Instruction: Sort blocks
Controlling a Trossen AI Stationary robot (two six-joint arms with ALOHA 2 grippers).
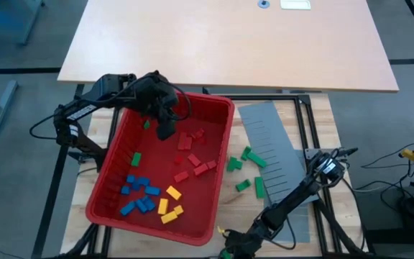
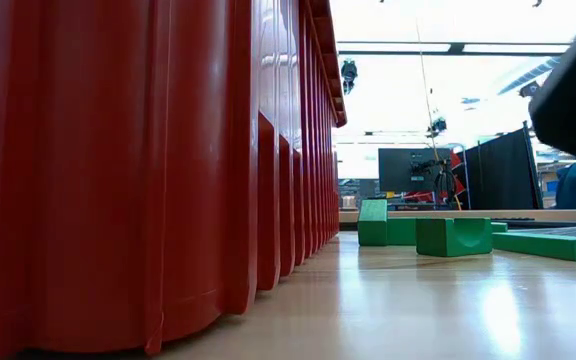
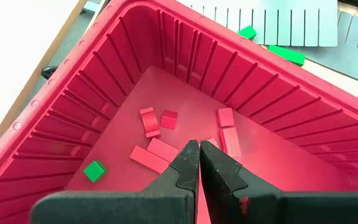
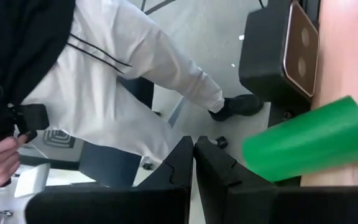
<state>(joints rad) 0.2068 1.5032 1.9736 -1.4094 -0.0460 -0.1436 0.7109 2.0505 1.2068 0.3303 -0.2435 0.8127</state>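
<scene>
Because sorting groups colours, the big red plastic bin (image 1: 214, 108) holds red, blue and yellow small rectangular blocks (image 1: 192, 155) in clusters, greens (image 1: 246, 169) just beside it; the left gripper (image 3: 199, 152) hangs clenched, empty, above the reds.

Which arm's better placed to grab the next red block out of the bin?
Left, probably. The left gripper hangs inside the red bin, fingers shut, right above the red blocks. The right gripper sits at the table's near edge, outside the bin, facing a person beyond the table.
</scene>
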